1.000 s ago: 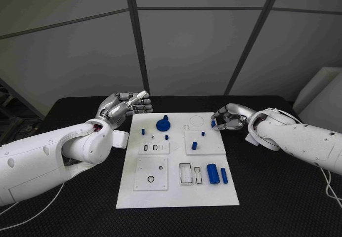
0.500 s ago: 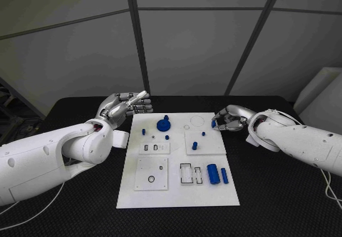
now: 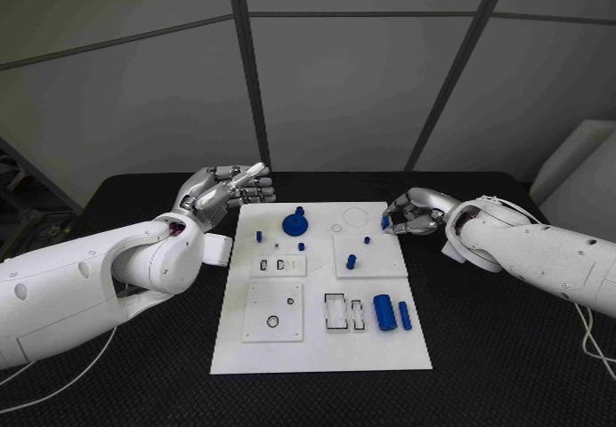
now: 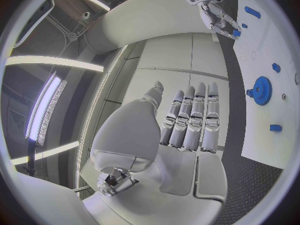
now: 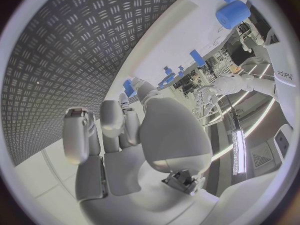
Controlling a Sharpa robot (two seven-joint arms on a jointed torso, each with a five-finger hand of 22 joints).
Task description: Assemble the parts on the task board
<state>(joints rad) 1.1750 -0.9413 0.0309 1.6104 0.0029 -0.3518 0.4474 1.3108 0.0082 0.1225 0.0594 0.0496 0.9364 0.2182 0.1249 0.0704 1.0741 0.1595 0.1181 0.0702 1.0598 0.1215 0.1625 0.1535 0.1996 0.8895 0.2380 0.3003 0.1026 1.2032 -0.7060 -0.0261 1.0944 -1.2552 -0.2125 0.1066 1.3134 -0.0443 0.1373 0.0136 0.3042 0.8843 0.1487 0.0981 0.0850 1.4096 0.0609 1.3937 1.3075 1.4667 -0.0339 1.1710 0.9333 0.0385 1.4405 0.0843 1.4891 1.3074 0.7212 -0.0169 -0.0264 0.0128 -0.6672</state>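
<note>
Two hands, right hand [image 3: 413, 213] pinching blue part [image 3: 384, 222], left hand [image 3: 229, 189] spread, empty, beside task board [image 3: 321, 351].

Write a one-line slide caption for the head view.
Right hand pinches a small blue part at the task board edge; left hand hovers open beside it.
</note>
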